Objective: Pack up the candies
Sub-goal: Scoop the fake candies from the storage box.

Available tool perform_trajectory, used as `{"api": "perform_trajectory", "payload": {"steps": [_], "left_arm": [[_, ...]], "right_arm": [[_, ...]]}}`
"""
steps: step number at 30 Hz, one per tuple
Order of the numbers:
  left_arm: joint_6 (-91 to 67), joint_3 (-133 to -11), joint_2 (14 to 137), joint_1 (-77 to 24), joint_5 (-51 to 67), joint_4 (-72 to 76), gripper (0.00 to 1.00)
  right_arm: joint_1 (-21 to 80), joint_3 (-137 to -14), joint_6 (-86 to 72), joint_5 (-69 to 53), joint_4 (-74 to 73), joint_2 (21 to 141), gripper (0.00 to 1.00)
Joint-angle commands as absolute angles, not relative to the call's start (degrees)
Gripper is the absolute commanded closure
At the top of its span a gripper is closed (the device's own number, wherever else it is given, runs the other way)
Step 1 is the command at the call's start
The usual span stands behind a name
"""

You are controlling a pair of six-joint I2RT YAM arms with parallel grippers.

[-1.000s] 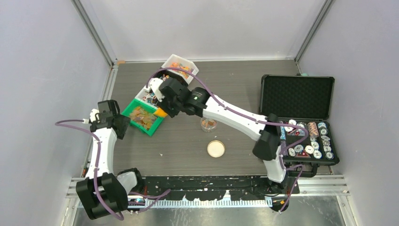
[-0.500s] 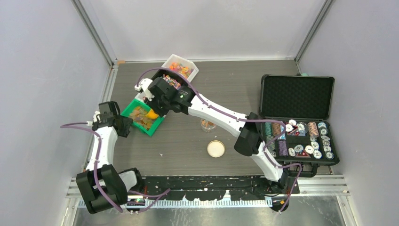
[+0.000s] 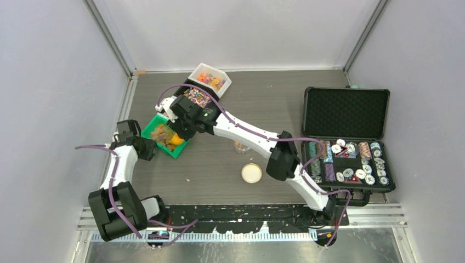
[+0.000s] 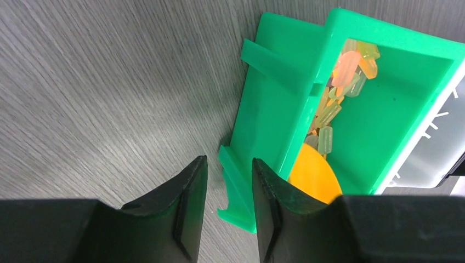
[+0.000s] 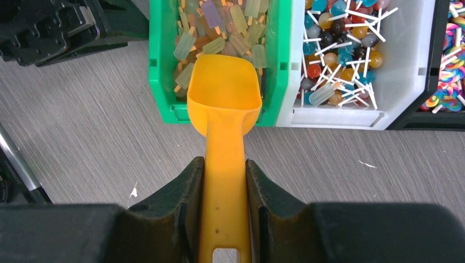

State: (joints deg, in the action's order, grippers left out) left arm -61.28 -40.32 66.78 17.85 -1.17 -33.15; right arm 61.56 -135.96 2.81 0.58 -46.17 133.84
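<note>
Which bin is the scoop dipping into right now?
The green bin, holding popsicle-shaped gummies; the scoop has its bowl in it. The white bin beside it holds round lollipops, the black bin swirl ones.

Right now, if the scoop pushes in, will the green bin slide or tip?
Likely slides: the green bin looks like light plastic on a smooth table. Tipping seems unlikely: it's low and wide. The left tool straddles its flange unclamped, so restrains little.

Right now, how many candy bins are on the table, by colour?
Green bin: 1
White bins: 2
Black bin: 1
Total: 4
</note>
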Motion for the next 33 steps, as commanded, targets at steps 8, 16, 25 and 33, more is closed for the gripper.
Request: {"api": "perform_trajectory", "payload": {"steps": [8, 16, 25, 33], "left_arm": [[-61.2, -40.6, 66.8, 19.0, 1.4, -33.3, 0.63], [-65.6, -39.9, 57.8, 19.2, -2.3, -32.7, 0.46], [-65.3, -39.7, 63.8, 19.2, 0.5, -29.1, 0.48], [-63.9, -39.7, 70.7, 19.2, 6.8, -26.3, 0.5]], "right_arm": [[62.0, -140.6, 3.1, -0.2, -43.1, 138.3, 1.0], [61.9, -138.7, 3.3, 2.2, -40.3, 136.9, 1.0], [62.1, -136.6, 3.9, 2.7, -37.8, 136.1, 1.0], [62.4, -134.5, 5.0, 2.8, -35.7, 135.6, 1.0]]}}
